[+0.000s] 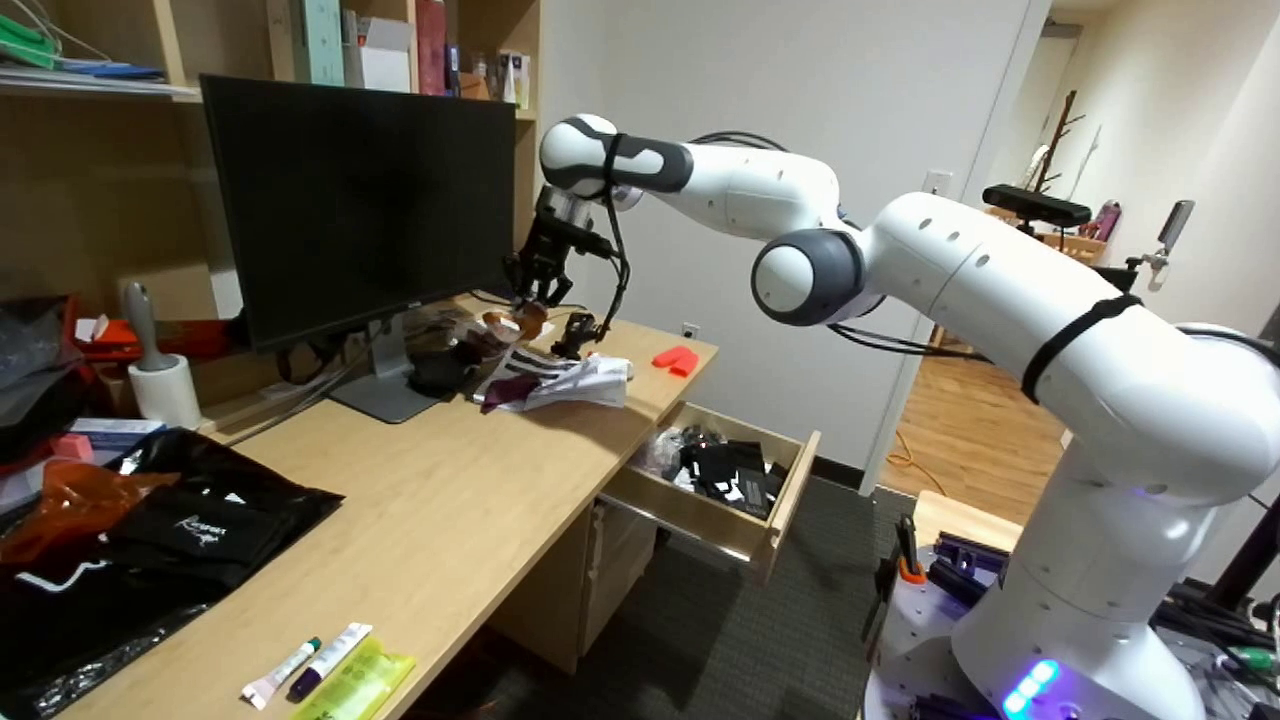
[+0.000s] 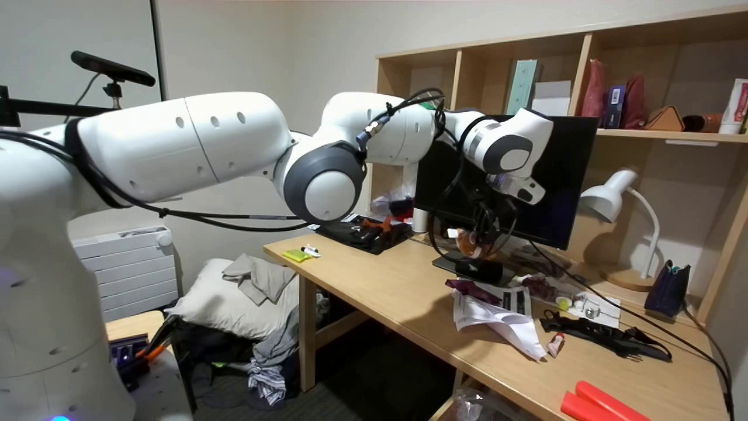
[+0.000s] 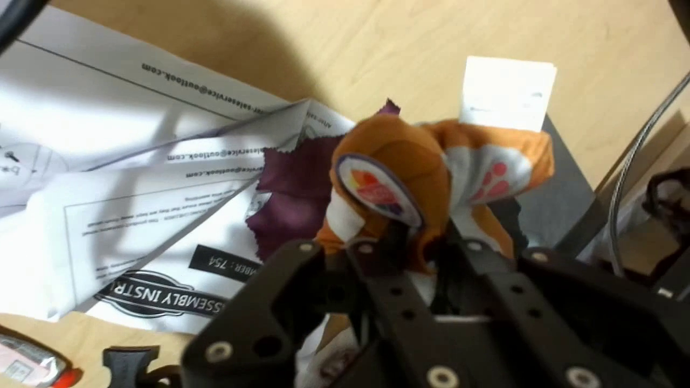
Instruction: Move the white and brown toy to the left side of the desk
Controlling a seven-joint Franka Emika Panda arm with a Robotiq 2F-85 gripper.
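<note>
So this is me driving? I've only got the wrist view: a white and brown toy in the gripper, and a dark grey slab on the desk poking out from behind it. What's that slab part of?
Observer: It's the foot of a large black monitor.

Visitor: Neat! And the toy is meant for the left side of the desk. What's lying there, out of my sight?

Observer: A shiny black bag, toward the back.

Visitor: Does anything stick out from under the desk that I'd never notice?

Observer: Yes, a drawer stands pulled out under the end opposite the bag.
</note>
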